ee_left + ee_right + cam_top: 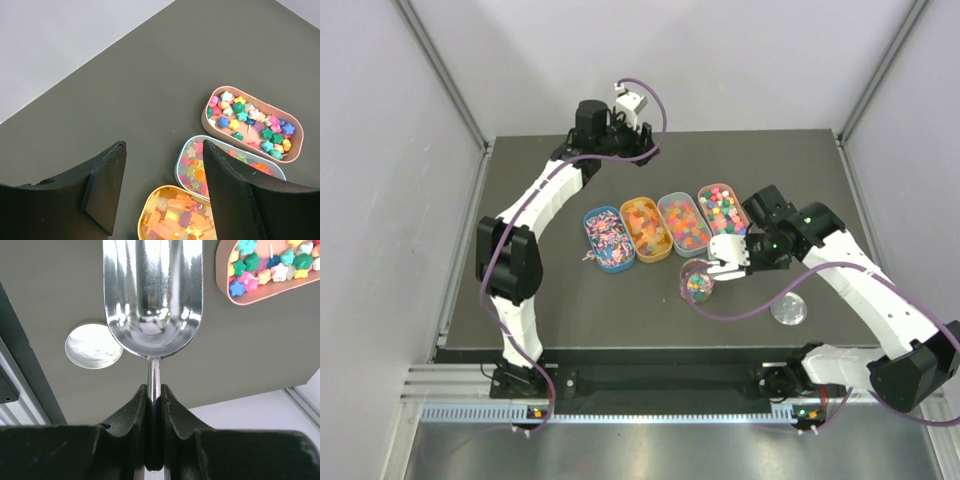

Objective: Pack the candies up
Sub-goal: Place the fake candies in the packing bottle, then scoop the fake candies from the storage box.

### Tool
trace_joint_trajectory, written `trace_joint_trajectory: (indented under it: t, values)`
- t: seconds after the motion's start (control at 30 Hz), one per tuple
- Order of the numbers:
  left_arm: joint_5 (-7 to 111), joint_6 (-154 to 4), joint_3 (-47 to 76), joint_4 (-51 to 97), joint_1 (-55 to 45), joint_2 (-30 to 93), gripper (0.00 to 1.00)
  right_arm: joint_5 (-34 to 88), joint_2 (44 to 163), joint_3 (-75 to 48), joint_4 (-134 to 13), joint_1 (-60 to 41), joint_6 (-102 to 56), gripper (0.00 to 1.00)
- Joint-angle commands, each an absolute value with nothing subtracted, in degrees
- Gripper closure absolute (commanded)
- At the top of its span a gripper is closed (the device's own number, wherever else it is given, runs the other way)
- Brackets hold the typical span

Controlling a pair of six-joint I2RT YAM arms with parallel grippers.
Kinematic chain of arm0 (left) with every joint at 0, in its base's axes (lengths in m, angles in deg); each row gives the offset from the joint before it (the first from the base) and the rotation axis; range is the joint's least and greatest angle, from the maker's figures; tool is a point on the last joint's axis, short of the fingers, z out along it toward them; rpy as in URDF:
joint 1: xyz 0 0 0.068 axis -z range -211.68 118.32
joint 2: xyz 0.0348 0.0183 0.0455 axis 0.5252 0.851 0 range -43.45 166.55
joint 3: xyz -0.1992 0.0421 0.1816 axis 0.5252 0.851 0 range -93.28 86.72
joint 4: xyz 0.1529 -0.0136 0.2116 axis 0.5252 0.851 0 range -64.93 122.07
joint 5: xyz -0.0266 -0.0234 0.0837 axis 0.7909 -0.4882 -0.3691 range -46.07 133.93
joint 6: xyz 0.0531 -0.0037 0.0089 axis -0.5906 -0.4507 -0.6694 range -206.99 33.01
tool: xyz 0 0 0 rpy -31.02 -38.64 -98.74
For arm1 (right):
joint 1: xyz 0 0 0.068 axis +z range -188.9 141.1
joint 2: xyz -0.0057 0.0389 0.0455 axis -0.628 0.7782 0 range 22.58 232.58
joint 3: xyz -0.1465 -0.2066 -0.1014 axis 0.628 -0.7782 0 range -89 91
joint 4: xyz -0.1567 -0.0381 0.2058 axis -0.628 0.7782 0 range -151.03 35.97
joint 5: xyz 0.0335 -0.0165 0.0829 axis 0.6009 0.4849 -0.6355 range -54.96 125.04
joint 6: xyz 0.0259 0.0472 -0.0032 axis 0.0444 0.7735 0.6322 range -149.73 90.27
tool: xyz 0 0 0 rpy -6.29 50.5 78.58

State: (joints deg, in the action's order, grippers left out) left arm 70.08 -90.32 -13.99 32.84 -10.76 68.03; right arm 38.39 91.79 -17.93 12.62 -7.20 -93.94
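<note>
Left gripper (164, 150): jaws apart, empty, raised over far side of table (570, 320).
Right gripper (154, 392): clamped on scoop (152, 290) handle.
Candies (645, 228): in four oval trays (294, 150) mid-table; some in jar (697, 285).

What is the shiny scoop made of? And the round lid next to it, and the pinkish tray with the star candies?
The scoop looks like polished metal: it is silvery and reflects like a mirror. The round lid seems to be metal too, silvery but duller. The pinkish tray looks like matte plastic, or maybe silicone: it has a smooth, even colour with no shine.
</note>
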Motion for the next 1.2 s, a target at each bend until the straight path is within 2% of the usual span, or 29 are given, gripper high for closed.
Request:
trace_joint_trajectory:
  t: [0.0,0.17,0.27,0.4,0.57,0.6,0.8,0.97,1.17]
  values:
    - [71.26,-90.06,-14.88,30.17,-10.94,66.85,0.33,40.13,91.66,-14.82,13.33,-6.3,-92.23,1.0]
    - [69.33,-91.47,-16.02,30.43,-11.03,70.18,0.34,36.54,93.32,-9.03,9.73,-9.28,-81.9,1.0]
    - [69.33,-91.3,-17.43,30.78,-10.94,74.05,0.39,31.18,99.38,-1.56,10.6,-10.43,-72.67,1.0]
    - [67.22,-93.05,-18.22,30.69,-9.37,78.09,0.43,26.17,114.89,13.17,16.83,-10.69,-63.85,1.0]
    - [65.9,-93.93,-19.01,30.96,-7.78,80.38,0.43,30.01,128.29,26.21,23.77,-10.61,-61.64,1.0]
    - [65.29,-94.19,-19.01,30.96,-7.26,80.74,0.43,34.12,130.49,27.45,23.79,-10.43,-61.9,1.0]
    - [63.44,-94.64,-19.19,30.96,-6.11,81.62,0.41,47.32,131.74,23.87,23.87,-7.88,-68.84,1.0]
    - [63.09,-94.9,-19.45,30.87,-6.11,82.06,0.41,49.27,128.23,19.47,23.96,-6.83,-71.82,1.0]
    - [63.44,-94.37,-20.77,30.43,-5.76,83.55,0.4,51.03,121.81,8.4,24.05,-5.33,-74.29,1.0]
